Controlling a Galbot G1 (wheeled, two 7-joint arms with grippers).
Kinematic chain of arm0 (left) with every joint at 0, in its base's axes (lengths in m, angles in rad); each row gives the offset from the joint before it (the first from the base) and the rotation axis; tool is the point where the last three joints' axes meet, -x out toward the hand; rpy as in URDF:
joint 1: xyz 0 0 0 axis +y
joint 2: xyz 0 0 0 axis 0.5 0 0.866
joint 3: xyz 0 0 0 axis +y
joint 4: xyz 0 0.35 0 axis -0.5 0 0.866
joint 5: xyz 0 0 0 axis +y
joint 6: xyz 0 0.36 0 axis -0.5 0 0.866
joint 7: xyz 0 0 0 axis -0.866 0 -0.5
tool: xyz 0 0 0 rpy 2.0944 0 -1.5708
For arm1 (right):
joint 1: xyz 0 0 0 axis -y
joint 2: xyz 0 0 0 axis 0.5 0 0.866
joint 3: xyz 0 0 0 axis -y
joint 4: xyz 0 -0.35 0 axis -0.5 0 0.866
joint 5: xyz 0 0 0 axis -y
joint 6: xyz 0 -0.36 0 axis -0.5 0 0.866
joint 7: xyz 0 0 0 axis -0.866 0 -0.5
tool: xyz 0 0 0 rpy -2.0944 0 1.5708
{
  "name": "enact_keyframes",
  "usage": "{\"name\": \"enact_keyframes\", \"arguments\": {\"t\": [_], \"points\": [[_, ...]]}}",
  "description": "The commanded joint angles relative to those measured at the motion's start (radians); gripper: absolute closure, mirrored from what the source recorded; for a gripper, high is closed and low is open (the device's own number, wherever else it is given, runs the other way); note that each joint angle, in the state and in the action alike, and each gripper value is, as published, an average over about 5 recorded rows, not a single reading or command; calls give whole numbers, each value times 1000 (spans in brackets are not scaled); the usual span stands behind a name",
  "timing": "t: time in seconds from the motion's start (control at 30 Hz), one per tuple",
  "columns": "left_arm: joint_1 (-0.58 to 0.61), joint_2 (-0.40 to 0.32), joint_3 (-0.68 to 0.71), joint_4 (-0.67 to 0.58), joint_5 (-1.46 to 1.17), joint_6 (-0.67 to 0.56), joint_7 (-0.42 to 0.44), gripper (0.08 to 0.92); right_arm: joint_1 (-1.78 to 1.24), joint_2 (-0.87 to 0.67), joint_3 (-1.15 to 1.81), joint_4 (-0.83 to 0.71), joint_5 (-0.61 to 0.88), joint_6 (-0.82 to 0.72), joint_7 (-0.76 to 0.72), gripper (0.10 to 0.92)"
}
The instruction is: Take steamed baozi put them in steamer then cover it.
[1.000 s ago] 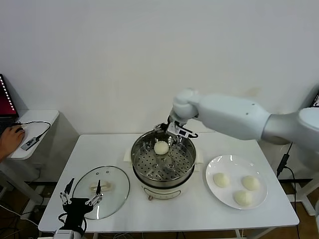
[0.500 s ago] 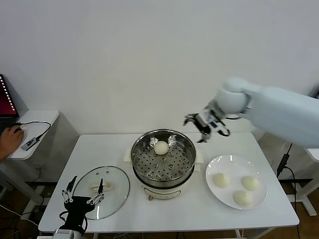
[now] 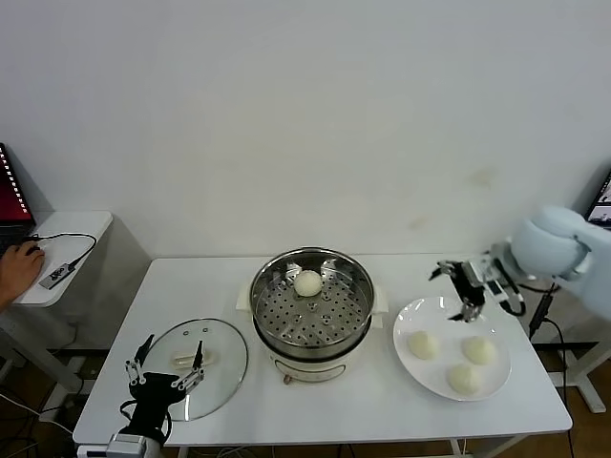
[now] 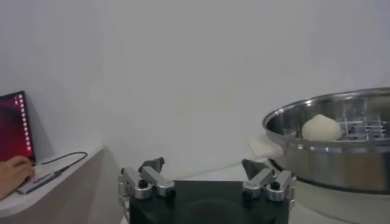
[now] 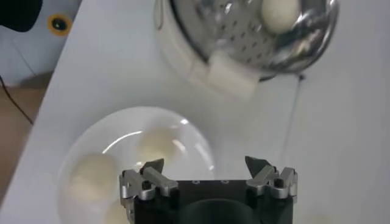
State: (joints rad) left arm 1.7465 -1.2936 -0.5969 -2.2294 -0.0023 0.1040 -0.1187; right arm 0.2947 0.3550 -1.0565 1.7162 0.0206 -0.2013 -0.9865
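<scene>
The steamer (image 3: 263, 286) stands mid-table with one baozi (image 3: 307, 282) on its perforated tray. Three more baozi (image 3: 424, 344) (image 3: 480, 350) (image 3: 465, 379) lie on a white plate (image 3: 410, 315) to its right. My right gripper (image 3: 456, 288) hovers open and empty over the plate's far edge; its wrist view shows the gripper (image 5: 207, 164), plate baozi (image 5: 157, 143) and the steamer (image 5: 244, 67) beyond. The glass cover (image 3: 224, 343) lies flat at front left. My left gripper (image 3: 174, 345) waits open by its near edge; from that wrist the gripper (image 4: 207, 165) faces the white wall, with the steamer (image 4: 329, 158) off to the right.
A low side table (image 3: 81, 229) at the far left carries a cable and mouse under a person's hand (image 3: 17, 262). The white wall rises close behind the table. Bare tabletop (image 3: 325, 401) runs along the front edge.
My right arm has swung from over the steamer, where one baozi stays, across to the right and down to the plate, empty. The left gripper has barely shifted.
</scene>
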Motion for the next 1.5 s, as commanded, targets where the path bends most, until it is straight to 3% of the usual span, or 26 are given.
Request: {"name": "enact_keyframes", "arguments": {"t": [0.03,0.67,1.03,1.5], "points": [[-5,2,-1,7,1,2,2,177,-290,-29,159,-38,-71,-25,22,203],[-8,-15,-33,27,8,3,7,177,-417,296,269,-374,-180,44,30,203],[0,-18,-36,26,12,3,9,177,-417,357,263,-393,-181,17,21,204],[9,-23,-32,19,15,3,8,177,-416,321,264,-374,-179,-5,3,284]]}}
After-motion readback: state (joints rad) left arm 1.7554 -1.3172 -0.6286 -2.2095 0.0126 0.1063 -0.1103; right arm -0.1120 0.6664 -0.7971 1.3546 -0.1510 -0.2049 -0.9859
